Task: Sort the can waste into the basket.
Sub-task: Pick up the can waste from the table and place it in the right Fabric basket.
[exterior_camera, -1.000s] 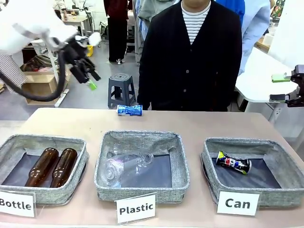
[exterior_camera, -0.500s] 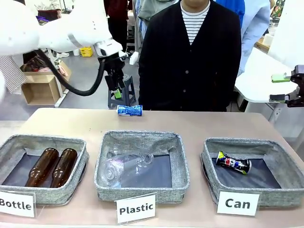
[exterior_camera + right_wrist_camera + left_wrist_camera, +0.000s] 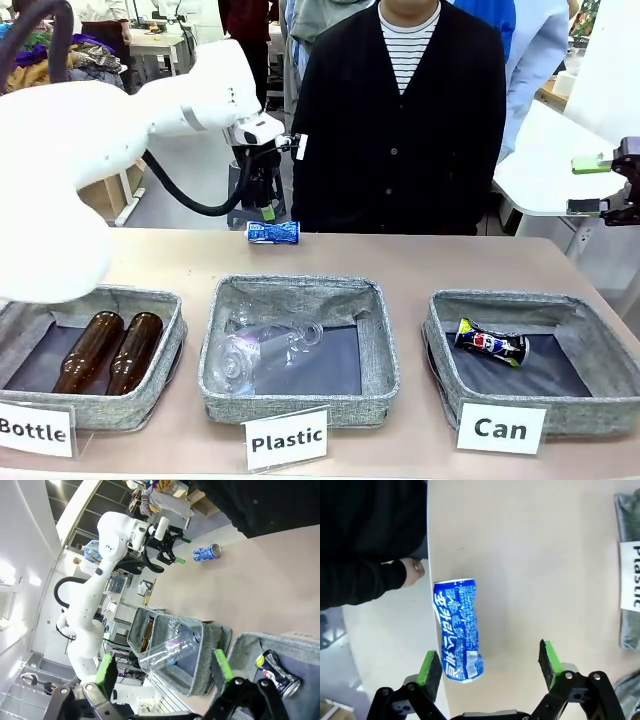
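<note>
Jaws wide and empty, the left gripper [image 3: 490, 665] hangs over the blue can [image 3: 273, 232] at the far edge of a tan counter [image 3: 420, 262] in a busy workroom, the right gripper's [image 3: 162, 672] jaws likewise spread, above three grey bins signed "Bottle", "Plastic" and "Can", the "Can" basket [image 3: 600, 345] holding the dark can [image 3: 490, 342].

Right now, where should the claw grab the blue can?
Probably from above, across the blue can's pinched middle, one pad on each long side. It lies flat at the table's far edge, and the open left claw already hovers over it.
</note>
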Tool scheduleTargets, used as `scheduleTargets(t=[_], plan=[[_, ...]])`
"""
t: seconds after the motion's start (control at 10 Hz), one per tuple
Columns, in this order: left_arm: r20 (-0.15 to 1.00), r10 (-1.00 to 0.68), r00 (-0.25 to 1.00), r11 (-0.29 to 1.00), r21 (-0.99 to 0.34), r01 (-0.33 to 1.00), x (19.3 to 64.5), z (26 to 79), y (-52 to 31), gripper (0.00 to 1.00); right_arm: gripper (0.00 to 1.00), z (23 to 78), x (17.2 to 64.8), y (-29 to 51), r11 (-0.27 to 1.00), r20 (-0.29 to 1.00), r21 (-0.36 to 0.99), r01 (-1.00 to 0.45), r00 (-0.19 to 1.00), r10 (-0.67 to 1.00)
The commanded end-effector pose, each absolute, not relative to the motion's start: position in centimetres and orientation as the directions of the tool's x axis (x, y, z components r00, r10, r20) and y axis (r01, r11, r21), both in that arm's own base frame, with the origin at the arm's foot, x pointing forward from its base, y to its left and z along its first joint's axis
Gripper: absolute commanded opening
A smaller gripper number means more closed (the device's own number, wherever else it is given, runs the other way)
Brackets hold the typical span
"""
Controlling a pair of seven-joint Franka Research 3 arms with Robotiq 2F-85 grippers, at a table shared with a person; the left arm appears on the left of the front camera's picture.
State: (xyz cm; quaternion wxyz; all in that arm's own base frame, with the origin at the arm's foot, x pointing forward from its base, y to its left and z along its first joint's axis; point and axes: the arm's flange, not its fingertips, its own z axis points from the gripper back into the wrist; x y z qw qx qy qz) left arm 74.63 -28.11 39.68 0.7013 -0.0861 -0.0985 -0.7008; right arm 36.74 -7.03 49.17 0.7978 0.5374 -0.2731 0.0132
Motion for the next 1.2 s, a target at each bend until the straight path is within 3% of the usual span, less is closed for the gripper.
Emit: scheduleTargets(t=[0.0, 0.2, 1.0, 1.1], plan=[[0.192, -0.98, 0.056, 0.069, 0.063, 0.996, 80.3, 40.0, -30.2, 1.0, 1.0, 49.2, 36.5, -7.0, 0.424, 0.452, 0.848, -0.319, 0.852, -0.263], [0.157, -0.981, 0.112, 0.131, 0.116, 0.985, 81.5, 38.1, -30.9, 1.0, 1.0, 49.2, 36.5, -7.0, 0.424, 0.452, 0.848, -0.319, 0.852, -0.263], [0.112, -0.983, 0.147, 0.149, 0.009, 0.989, 83.8, 32.4, -32.2, 1.0, 1.0, 49.2, 36.5, -7.0, 0.424, 0.452, 0.848, -0.319, 0.852, -0.263], [0.111, -0.982, 0.153, 0.153, -0.001, 0.988, 83.9, 32.2, -32.2, 0.87, 1.0, 49.2, 36.5, -7.0, 0.424, 0.452, 0.848, -0.319, 0.852, -0.263]])
